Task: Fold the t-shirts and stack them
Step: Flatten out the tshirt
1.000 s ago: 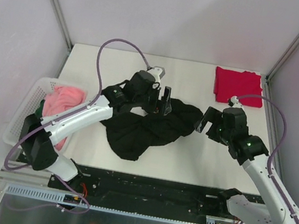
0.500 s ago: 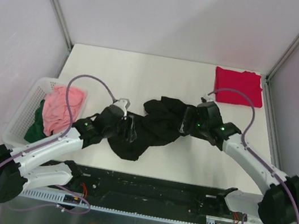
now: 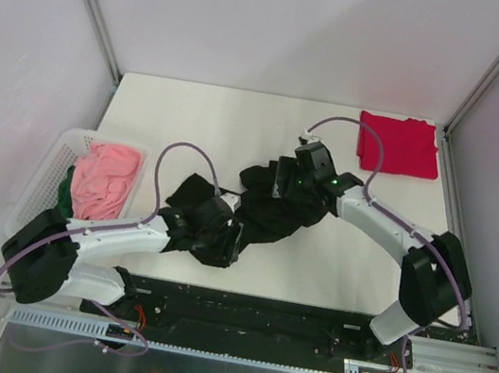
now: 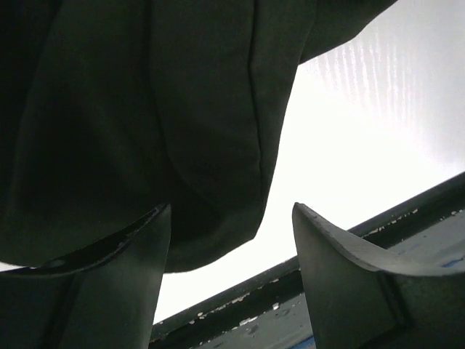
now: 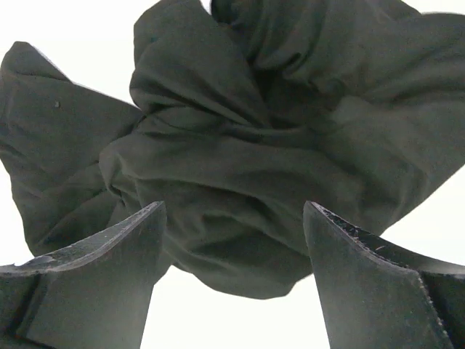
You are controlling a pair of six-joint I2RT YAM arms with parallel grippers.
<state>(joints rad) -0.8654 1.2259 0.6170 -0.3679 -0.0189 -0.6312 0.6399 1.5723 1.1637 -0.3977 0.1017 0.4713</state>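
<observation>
White tabletop (image 3: 203, 121) fills the walled cell. The black t-shirt (image 3: 269, 211) lies crumpled across its middle, well apart from the folded crimson t-shirt (image 3: 398, 144) at the far right corner. A pink garment (image 3: 105, 180) and a dark green garment (image 3: 61, 196) sit in the basket (image 3: 28, 207) at the left. At the shirt's near hem the left gripper (image 4: 227, 218) sits low, jaws spread and pinching nothing. Over the bunched far end the right gripper (image 5: 232, 211) hangs with jaws likewise parted and empty. Closing here would likely catch a wad of several layers rather than one edge, so a lift might not spread the shirt. The left fingers, close to the table's front lip, could also drag the hem over it.
</observation>
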